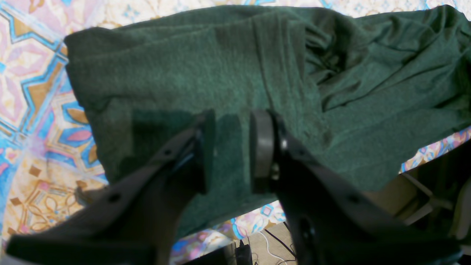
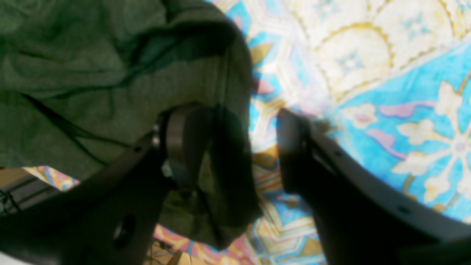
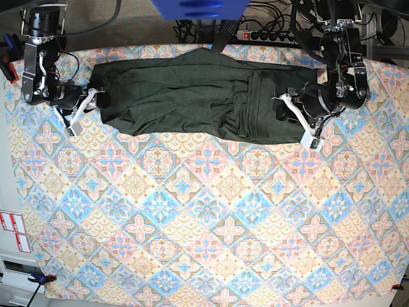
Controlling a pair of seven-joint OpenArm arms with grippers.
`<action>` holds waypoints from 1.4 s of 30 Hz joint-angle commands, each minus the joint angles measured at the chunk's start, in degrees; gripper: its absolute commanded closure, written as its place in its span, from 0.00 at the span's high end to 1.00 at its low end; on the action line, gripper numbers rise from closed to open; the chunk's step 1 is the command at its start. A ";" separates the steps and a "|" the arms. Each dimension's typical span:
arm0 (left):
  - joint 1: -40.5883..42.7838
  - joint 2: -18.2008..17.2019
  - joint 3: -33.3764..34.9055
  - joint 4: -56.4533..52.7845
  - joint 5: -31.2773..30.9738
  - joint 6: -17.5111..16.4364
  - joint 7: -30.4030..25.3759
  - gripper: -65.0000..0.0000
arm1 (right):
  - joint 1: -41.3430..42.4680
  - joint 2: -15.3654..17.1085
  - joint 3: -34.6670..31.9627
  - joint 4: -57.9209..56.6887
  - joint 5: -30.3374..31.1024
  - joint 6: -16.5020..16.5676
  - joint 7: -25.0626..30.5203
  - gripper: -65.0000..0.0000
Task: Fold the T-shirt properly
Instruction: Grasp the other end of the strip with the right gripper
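Basically the T-shirt [image 3: 192, 96] lies stretched sideways along the far part of the counter [image 3: 204, 230], which is covered by a patterned cloth of pink, blue and tan tiles. The garment is dark olive green, plain, folded into a long band; wrinkles bunch near its middle and a flatter folded panel sits at the end by the left arm.

Left end effector [image 1: 232, 147]: jaws a narrow gap apart, hovering over the middle of the shirt's folded end. In the left wrist view only flat fabric shows between the pads, nothing pinched, so it reads as parted and empty.

Right end effector [image 2: 239, 147]: jaws spread wide at the shirt's other end. In the right wrist view one finger [image 2: 184, 143] sits over the fabric edge, the other finger [image 2: 294, 151] over bare patterned cloth; the shirt's edge falls in the gap. Whether the fingers touch the fabric, cannot tell, view is blurred.

A power strip [image 3: 268, 36] and cables lie beyond the counter's far edge.
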 commanded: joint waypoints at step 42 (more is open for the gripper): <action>-0.49 -0.41 -0.51 0.91 -0.89 -0.13 -0.77 0.22 | 1.05 -9.55 -4.88 -1.02 6.78 0.54 -2.77 0.16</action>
